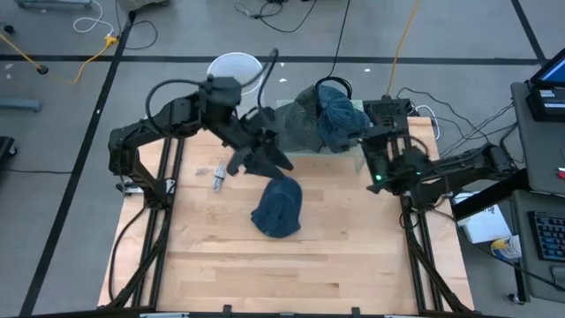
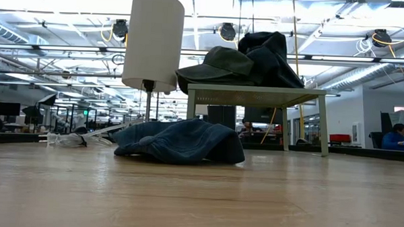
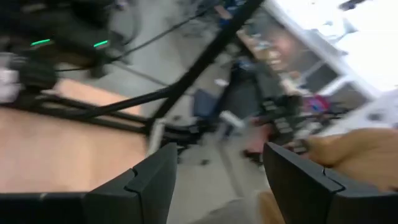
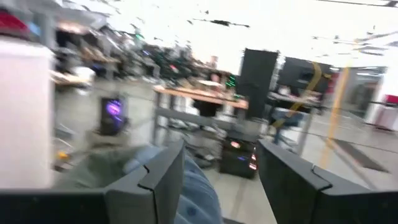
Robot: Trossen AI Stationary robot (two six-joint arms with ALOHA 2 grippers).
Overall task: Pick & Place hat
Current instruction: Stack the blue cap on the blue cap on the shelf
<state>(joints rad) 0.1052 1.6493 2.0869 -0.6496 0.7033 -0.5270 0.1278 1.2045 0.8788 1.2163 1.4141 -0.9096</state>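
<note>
- While its fingers sit spread with nothing between them, the left gripper (image 1: 269, 159) hangs high above the blue hat (image 1: 278, 210) lying on the table (image 1: 212, 256).
- Right gripper (image 1: 381, 132) is spread too, beside the hat pile (image 1: 328, 119) on the stand (image 2: 256, 96).

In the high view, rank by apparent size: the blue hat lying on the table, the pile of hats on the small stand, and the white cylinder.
1. pile of hats
2. blue hat
3. white cylinder, though its height is foreshortened from above and the left arm covers part of it.
</note>
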